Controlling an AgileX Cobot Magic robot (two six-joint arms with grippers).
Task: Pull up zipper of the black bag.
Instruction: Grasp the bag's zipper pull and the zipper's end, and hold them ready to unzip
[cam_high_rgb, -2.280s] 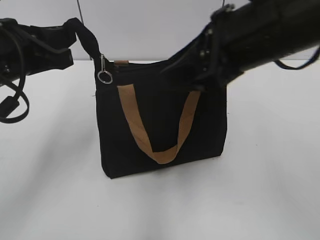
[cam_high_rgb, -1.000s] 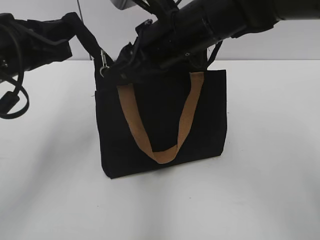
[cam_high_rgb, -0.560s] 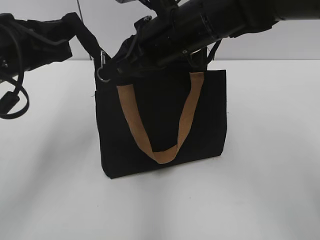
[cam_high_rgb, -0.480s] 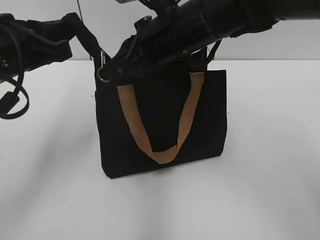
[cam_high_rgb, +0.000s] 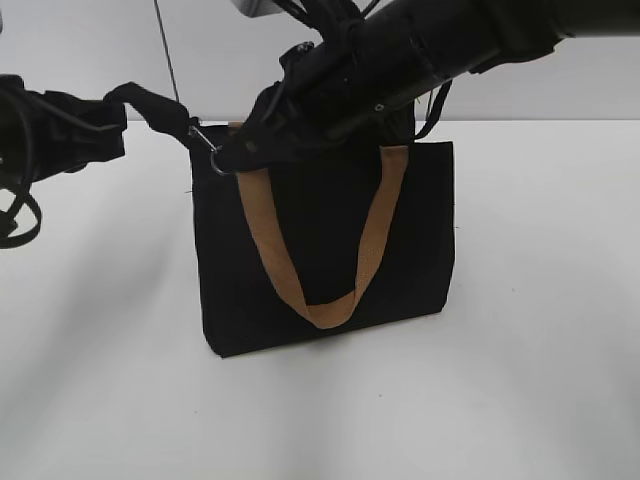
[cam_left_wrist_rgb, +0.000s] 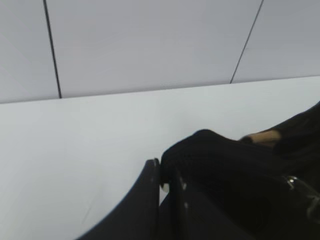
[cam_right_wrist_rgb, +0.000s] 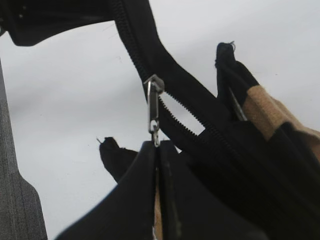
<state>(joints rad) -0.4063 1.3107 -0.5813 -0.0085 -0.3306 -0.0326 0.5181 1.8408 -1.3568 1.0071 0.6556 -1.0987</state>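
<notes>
White table (cam_high_rgb: 540, 380), left jaws clamping black bag (cam_high_rgb: 320, 250) strap (cam_high_rgb: 160, 108), right jaws pinching zipper pull (cam_right_wrist_rgb: 153, 112)

Your black bag (cam_high_rgb: 320, 250) stands upright on the white surface (cam_high_rgb: 540, 350); the right gripper (cam_high_rgb: 235, 152) meets its top left corner.

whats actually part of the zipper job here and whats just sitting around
In the job:
black bag
zipper pull, pinched by right gripper
black end strap, held by left gripper

Not in use:
tan handle
white table
</notes>
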